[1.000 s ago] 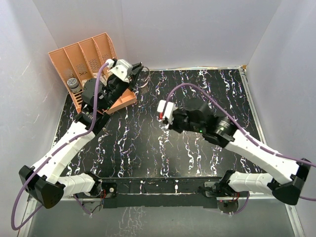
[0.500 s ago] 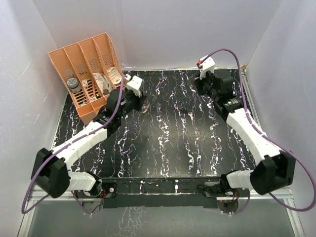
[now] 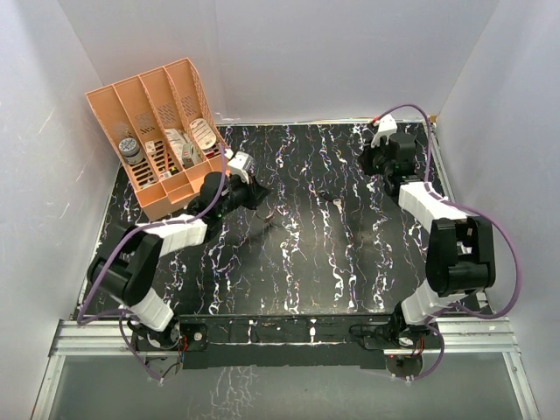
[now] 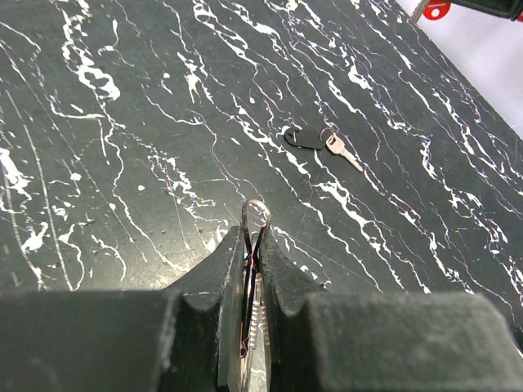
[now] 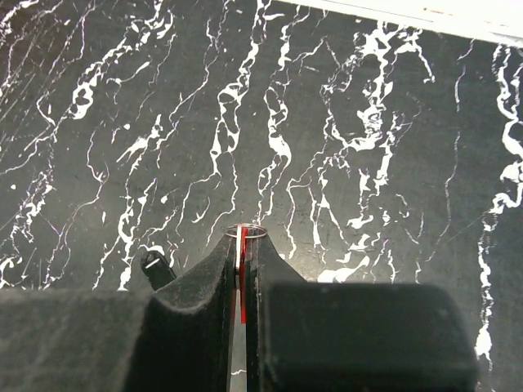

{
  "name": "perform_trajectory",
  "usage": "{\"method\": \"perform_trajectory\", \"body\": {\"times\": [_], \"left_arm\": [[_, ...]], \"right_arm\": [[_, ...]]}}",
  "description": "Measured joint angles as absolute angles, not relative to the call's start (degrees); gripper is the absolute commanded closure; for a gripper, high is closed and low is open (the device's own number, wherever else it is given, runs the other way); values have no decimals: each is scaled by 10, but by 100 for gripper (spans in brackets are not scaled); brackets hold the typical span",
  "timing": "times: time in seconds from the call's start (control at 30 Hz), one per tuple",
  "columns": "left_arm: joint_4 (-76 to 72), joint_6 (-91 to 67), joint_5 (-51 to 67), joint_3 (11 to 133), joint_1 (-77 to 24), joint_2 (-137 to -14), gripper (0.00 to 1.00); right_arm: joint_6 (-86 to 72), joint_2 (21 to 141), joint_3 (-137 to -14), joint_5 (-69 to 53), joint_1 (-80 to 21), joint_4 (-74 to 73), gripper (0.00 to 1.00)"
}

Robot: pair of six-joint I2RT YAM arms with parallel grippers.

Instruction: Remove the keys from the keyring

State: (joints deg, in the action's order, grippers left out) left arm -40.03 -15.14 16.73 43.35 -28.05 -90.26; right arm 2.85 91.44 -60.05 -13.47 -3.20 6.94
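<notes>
L pincer (image 4: pixel 255 245) is clenched on the keyring (image 4: pixel 256 214), a thin wire loop seen nearly edge-on. Its top pokes out past the fingertips, over the desk (image 3: pixel 289 262). No key shows on the visible part of the ring. In the top view this pincer sits approx 10 o'clock from desk centre, near the orange rack (image 3: pixel 131 105).

R pincer (image 5: pixel 243 253) is clamped tight on the red-headed key (image 5: pixel 242 273). The key shows as a red sliver between the pads, w/ a small silvery loop at the tip. Can't tell if that loop is part of the key or sth separate. This pincer is at approx 1 o'clock, by the far R corner.

One more key lies loose on the desk, just past centre toward 1 o'clock: silver key with a black fob. Key and fob touch or nearly do, and both are well apart from the pincers.

Handling, my read: all of it is v. light, rigid, smooth metal, bar the red key head and black fob, which look like plastic. It will slide easily and lies flat, so it's hard to pinch from above. The ring wire is prob. springy, so grip across the wire away from the split and leave the opening free. Take keys by the flat head, blade free. Task looks near done, provided the hidden part of the ring carries nothing.
</notes>
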Motion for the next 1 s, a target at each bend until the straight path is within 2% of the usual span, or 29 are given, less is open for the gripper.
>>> {"method": "perform_trajectory", "body": {"times": [0.3, 0.53, 0.67, 0.83, 0.9, 0.93, 1.0], "left_arm": [[-567, -208, 256, 447, -263, -1068, 100], [-620, -234, 296, 514, -244, -1176, 100], [-628, -238, 303, 542, -237, -1209, 84], [-630, -241, 310, 561, -236, -1224, 77], [-630, -241, 312, 562, -236, -1226, 71], [-629, -241, 314, 563, -236, -1226, 65], [-630, -241, 318, 567, -236, -1227, 46]], "right_arm": [[20, 971, -585, -135, -33, 135, 100], [9, 1035, -584, -148, -29, 152, 100], [6, 1061, -583, -150, -28, 152, 98], [3, 1076, -583, -149, -28, 153, 95], [3, 1085, -583, -144, -28, 157, 94], [3, 1090, -584, -142, -28, 158, 88], [1, 1104, -585, -137, -25, 161, 74]]}}
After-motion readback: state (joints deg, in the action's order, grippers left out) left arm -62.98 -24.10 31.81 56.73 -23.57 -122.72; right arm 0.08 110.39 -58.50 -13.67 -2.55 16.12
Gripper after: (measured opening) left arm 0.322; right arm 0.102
